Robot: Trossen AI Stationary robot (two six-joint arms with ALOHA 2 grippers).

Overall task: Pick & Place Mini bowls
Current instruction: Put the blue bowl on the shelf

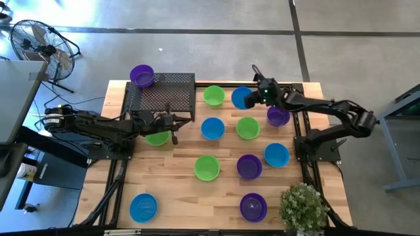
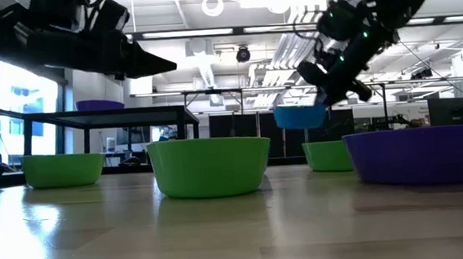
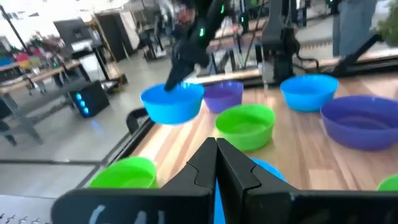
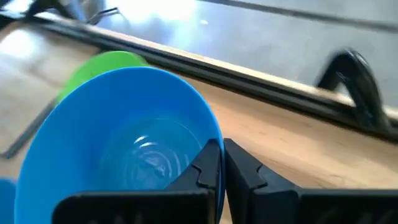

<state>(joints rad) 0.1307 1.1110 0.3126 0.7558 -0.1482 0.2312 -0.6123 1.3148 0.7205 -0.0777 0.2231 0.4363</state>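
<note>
Right now your right gripper [image 4: 221, 163] is pinched onto the rim of a blue bowl [image 1: 241, 98] at the far side of the table [image 1: 177, 196], one finger inside the rim and one outside. From table height you can see that bowl [image 2: 300, 116] hanging clear of the wood, tilted a little, and the right wrist camera shows its inside [image 4: 124, 149] filling most of the frame with a green bowl [image 4: 102, 65] just beyond it. Your left gripper [image 3: 216, 163] waits with its fingers pressed together and nothing between them, high over the table's left half, just in front of the black mesh rack [image 1: 161, 95] and beside a green bowl [image 1: 157, 138] that its arm partly covers. A purple bowl [image 1: 142, 75] sits on the rack's far left corner. On the wood you have green bowls [image 1: 214, 96], [image 1: 247, 128] and [image 1: 207, 167], blue ones [image 1: 212, 128], [image 1: 276, 155] and [image 1: 143, 207], and purple ones [image 1: 278, 117], [image 1: 249, 166] and [image 1: 253, 206], all upright and apart from each other. The potted plant [image 1: 303, 208] stands at the near right corner, near the closest purple bowl.
</note>
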